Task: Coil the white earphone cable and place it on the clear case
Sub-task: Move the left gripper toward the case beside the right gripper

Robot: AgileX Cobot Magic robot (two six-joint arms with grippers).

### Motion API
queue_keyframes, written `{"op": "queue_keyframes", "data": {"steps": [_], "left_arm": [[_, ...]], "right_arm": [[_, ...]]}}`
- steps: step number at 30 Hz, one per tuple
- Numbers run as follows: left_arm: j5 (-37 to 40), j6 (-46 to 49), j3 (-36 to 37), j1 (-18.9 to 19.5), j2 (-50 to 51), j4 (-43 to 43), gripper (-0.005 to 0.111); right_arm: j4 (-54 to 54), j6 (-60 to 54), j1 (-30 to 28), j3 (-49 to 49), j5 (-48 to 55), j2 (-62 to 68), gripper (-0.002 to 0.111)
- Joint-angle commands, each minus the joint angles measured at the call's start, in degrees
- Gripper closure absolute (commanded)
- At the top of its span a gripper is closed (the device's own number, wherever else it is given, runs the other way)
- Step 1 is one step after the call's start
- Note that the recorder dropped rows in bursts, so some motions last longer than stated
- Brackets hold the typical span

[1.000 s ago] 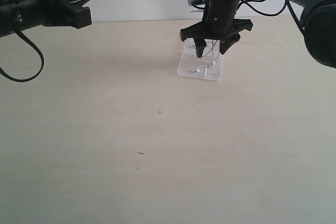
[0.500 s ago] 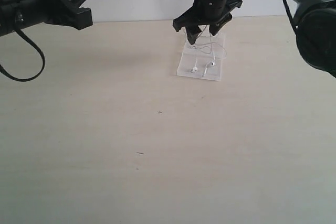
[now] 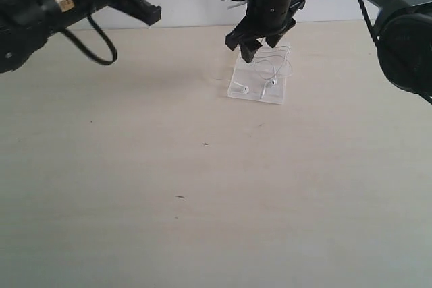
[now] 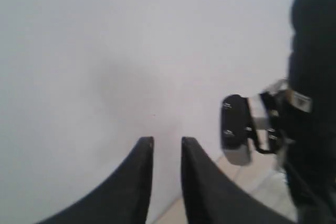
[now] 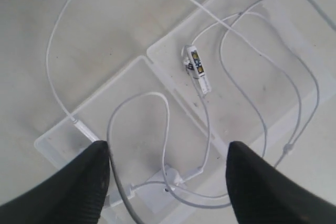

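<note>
White, very thin wire: the white earphone cable reads as nearly weightless, limp and springy, so I judge its loops will relax and slide when released. It lies directly beneath my right end effector, draped in loose loops over the clear case. One long arc spills off the case onto the tabletop on the far side of one finger. That end effector hovers above the case with its fingers spread wide, gripping nothing. My left end effector is raised well away from the case and faces the wall, its fingers parted by a narrow gap, empty. For taking hold, I judge a bundle where several strands cross near the inline piece better than a single strand, which could slip between the pads. The earbuds are small and hard, and best left untouched. The case looks light, smooth plastic, likely to skate if the wire drags. Hard to make out: the case's transparent edges, the wire ends under my right fingers, and the plug, which I cannot identify with confidence.
</note>
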Motion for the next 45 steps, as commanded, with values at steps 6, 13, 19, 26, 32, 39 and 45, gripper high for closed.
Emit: {"op": "queue_keyframes", "data": {"steps": [6, 13, 19, 26, 32, 39, 45], "left_arm": [[4.0, -1.4, -24.0, 0.3, 19.0, -8.9, 0.040], [3.8, 0.3, -36.3, 0.3, 29.1, -5.3, 0.040], [4.1, -5.0, -37.8, 0.2, 33.9, 3.4, 0.040], [4.2, -18.3, -37.8, 0.1, 35.7, 25.2, 0.040], [4.0, -23.8, -37.8, 0.1, 36.6, 34.5, 0.040], [3.9, -24.3, -37.8, 0.1, 38.4, 32.5, 0.040], [-0.3, -25.8, -37.8, 0.1, 39.0, 32.6, 0.040]], "right_arm": [[-1.1, -0.3, 0.0, -0.2, -0.1, -0.4, 0.046], [-0.9, 2.4, 0.0, -0.2, -0.1, -0.4, 0.046], [-1.0, 5.9, 0.0, -0.2, -0.1, -0.4, 0.046], [-1.0, 7.1, 0.0, -0.2, -0.1, -0.4, 0.046], [0.0, 9.5, 0.0, -0.2, -0.1, -0.4, 0.046], [4.8, 10.3, 0.0, -0.2, -0.1, -0.4, 0.046], [4.6, 11.2, -0.3, -0.2, -0.1, -0.6, 0.046]]}}
